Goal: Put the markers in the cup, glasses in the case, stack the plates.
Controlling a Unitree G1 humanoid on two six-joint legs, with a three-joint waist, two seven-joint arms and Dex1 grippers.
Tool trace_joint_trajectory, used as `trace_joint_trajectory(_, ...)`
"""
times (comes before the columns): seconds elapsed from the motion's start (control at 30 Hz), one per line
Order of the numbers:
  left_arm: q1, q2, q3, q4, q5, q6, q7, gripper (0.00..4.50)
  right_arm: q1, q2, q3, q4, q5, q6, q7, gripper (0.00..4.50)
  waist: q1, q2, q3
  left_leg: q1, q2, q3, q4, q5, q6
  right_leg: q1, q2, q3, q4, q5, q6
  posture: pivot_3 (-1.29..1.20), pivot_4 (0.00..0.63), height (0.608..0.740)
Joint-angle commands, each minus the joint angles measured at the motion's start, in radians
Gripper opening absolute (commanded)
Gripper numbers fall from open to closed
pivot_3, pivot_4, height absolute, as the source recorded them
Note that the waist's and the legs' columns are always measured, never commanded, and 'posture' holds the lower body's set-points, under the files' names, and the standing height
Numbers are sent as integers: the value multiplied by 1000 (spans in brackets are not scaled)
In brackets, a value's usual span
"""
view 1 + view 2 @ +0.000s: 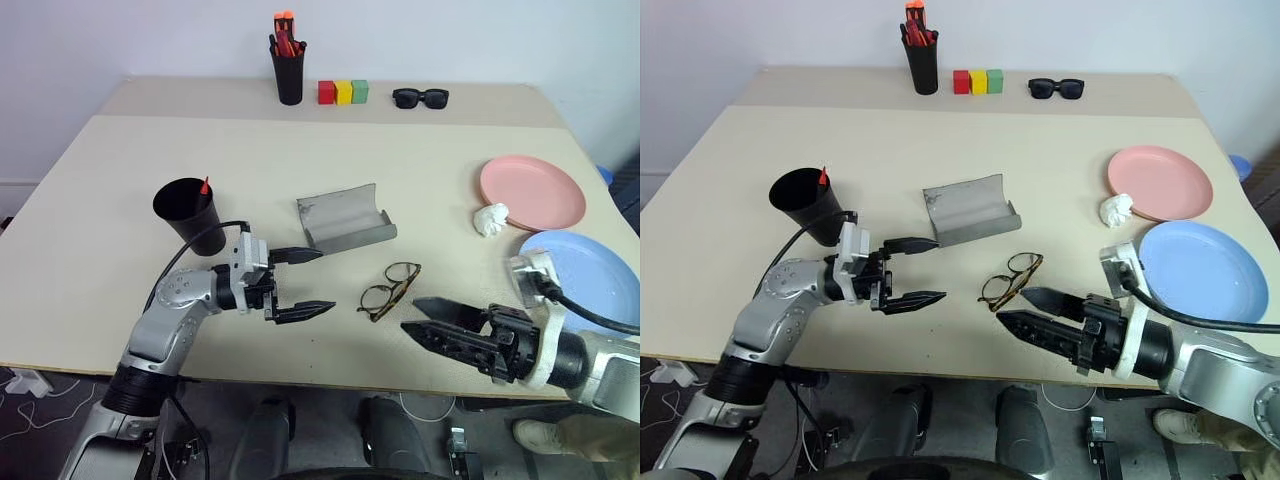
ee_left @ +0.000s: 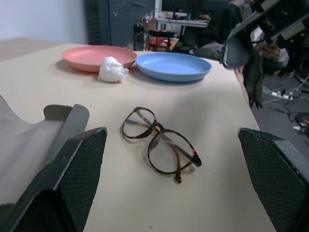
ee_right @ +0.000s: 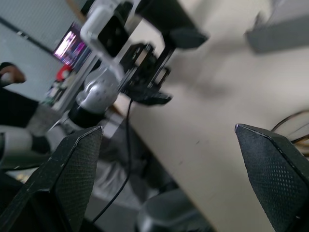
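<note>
**Glasses lie between two open grippers**

With the markers apparently in the cup (image 1: 190, 212) and the case (image 1: 345, 219) lying open, the glasses (image 1: 390, 290) look like the next job. They sit on the table (image 1: 120, 160) between the grippers, just in front of the case, their long axis slanting from front-left to back-right. The left gripper (image 1: 305, 283) points level toward them, jaws apart and empty. The right gripper (image 1: 428, 320), also spread and empty, looks slightly nearer.
</note>
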Motion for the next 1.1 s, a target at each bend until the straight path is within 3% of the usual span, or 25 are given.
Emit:
trace_joint_trajectory(0.03,-17,0,14,-15,1,-19,-7,4500,-145,76,136,122,-47,35,-50,4477,-1,-2,0,-1,0,0,0,0,0,-1,0,0,0,0,0,0,150,740)
trace_joint_trajectory(0.13,18,13,29,-58,4,-12,19,4500,-315,234,257,272,-152,49,-136,4477,-6,-3,0,-1,0,0,-1,0,0,-1,0,0,-1,0,-1,0,150,740)
trace_joint_trajectory(0.3,58,34,55,-107,-5,4,46,4500,-399,317,274,369,-188,120,-144,4477,2,-2,0,-9,0,-2,-1,0,0,-9,1,-1,1,2,3,0,150,740)
trace_joint_trajectory(0.53,98,52,76,-150,-10,14,70,4500,-406,298,208,364,-153,205,-115,4477,1,-2,0,-14,0,-2,1,0,0,-15,1,-1,3,3,4,0,150,740)
trace_joint_trajectory(0.83,121,54,76,-174,-11,21,86,4500,-293,225,87,300,11,263,-84,4477,0,-2,0,-14,0,-2,1,0,0,-14,1,-1,3,3,4,0,150,740)
trace_joint_trajectory(1.1,106,51,69,-166,-13,23,82,4500,-279,254,111,311,-45,240,-136,4477,-1,-2,0,-14,0,-2,2,0,0,-14,1,-1,4,2,3,0,150,740)
